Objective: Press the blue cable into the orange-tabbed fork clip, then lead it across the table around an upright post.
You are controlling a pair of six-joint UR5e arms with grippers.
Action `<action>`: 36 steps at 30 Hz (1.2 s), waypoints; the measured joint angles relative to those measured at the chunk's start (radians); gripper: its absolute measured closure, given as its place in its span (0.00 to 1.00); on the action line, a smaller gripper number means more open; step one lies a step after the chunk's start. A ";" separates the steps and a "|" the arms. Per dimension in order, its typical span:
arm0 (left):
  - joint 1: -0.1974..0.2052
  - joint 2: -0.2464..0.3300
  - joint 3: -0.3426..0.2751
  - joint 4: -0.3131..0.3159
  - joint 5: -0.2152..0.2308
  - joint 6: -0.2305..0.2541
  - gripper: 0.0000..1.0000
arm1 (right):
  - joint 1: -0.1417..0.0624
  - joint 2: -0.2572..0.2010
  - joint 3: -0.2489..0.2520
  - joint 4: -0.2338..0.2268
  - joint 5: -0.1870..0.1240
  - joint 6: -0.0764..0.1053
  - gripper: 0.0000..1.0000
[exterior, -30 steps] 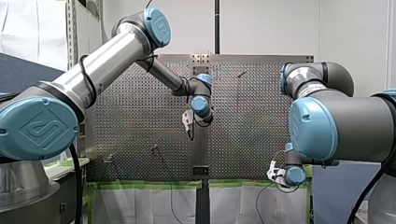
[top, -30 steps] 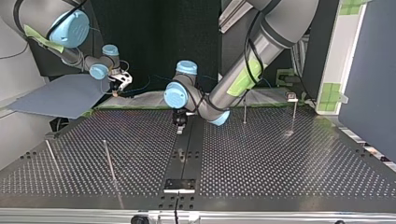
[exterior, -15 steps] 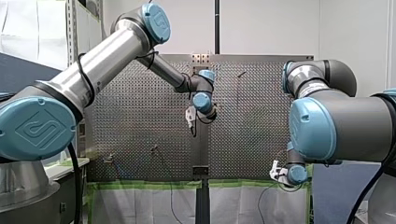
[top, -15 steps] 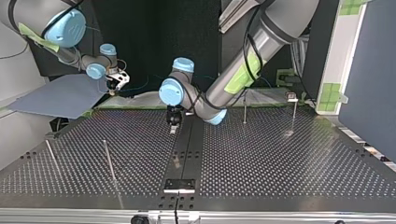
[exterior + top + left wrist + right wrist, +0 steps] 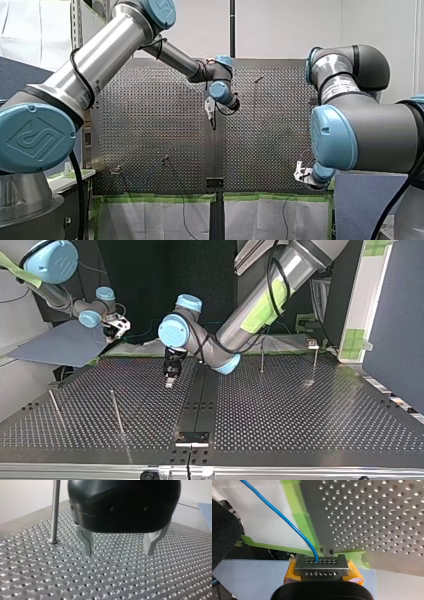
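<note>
L pincer (image 5: 118, 553) open over bench (image 5: 125, 580); R pincer (image 5: 322, 568) clamped on blue cable (image 5: 287, 521).
L hangs just above the holes w/ upright post (image 5: 54, 510) beside it; R sits by bench edge.

My left gripper (image 5: 170, 382) moved twd top view's left; right gripper (image 5: 116, 326) likewise, slightly

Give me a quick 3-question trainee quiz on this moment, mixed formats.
1. True or false: my left gripper holds the blue cable.
2. Relative to the table, where is my right gripper? A over its middle; B by its green-taped edge; C under it.
3. Fill in: the upright thing beside my left gripper is a ____.
Key: 1 false, it is open and empty; 2 B; 3 post.
</note>
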 joint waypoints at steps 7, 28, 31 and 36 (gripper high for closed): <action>-0.003 0.013 0.000 -0.002 -0.011 0.001 0.01 | -0.003 -0.002 0.000 0.000 -0.018 0.001 1.00; -0.049 0.130 0.000 -0.095 -0.023 0.076 0.01 | 0.009 -0.091 0.010 0.007 0.016 0.065 1.00; -0.047 0.137 0.000 -0.126 0.009 0.108 0.01 | 0.016 -0.120 0.014 0.004 0.023 0.077 1.00; -0.047 0.139 0.002 -0.184 0.066 0.165 0.01 | 0.027 -0.164 0.017 -0.002 0.025 0.088 1.00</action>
